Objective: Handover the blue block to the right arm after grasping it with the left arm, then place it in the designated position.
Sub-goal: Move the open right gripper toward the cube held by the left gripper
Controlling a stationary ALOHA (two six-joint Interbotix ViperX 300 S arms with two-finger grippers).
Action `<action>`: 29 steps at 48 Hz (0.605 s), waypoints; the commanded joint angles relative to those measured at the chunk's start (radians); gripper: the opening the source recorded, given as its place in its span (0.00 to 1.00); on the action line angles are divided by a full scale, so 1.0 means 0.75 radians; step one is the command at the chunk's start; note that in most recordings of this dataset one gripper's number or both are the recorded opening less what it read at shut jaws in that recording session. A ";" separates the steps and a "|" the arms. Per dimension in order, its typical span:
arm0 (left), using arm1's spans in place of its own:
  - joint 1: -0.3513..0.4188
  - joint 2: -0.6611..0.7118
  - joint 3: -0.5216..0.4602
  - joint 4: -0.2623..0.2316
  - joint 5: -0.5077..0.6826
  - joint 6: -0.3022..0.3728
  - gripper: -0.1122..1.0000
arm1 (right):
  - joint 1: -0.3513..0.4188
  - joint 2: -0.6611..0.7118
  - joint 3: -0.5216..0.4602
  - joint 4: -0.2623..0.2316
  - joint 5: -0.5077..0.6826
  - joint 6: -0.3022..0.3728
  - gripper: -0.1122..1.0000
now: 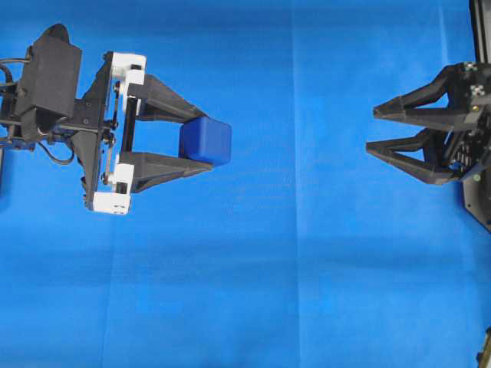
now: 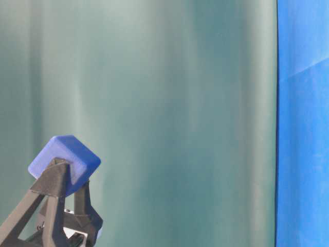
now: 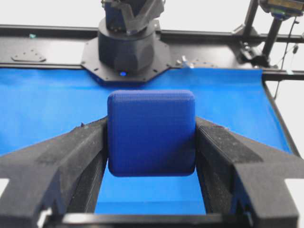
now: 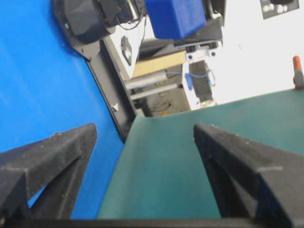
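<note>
Count for your record: one blue block (image 1: 206, 141), two grippers, one blue cloth (image 1: 291, 268) over the desk.

Your left gripper (image 1: 201, 141) (the one with white brackets) is clamped on the blue block, which sits between its two fingertips, one face against each inner pad. In the left wrist view the block fills the gap between the fingers (image 3: 61, 156) and hangs clear above the cloth. From table level you see the block tilted, a corner up, pinched at the finger ends.

Your right gripper (image 1: 371, 130) (all black) stands spread wide with nothing between its fingers. It points toward the left gripper, well apart from it. In the right wrist view the block lies ahead of that gripper, beyond its fingertips and off toward the frame's top edge.

Cut off: the right arm runs out of the overhead frame's edge; the table-level view shows only the left gripper's finger ends. The right wrist picture is tilted, and a green backdrop (image 4: 199, 161) fills much of it.
</note>
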 commanded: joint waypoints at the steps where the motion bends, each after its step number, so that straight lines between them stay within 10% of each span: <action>1: -0.004 -0.022 -0.018 -0.002 -0.016 0.000 0.54 | 0.010 0.018 -0.029 -0.043 -0.004 -0.006 0.97; 29: -0.004 -0.022 -0.016 -0.002 -0.016 -0.002 0.54 | 0.012 0.020 -0.033 -0.100 -0.018 -0.008 0.96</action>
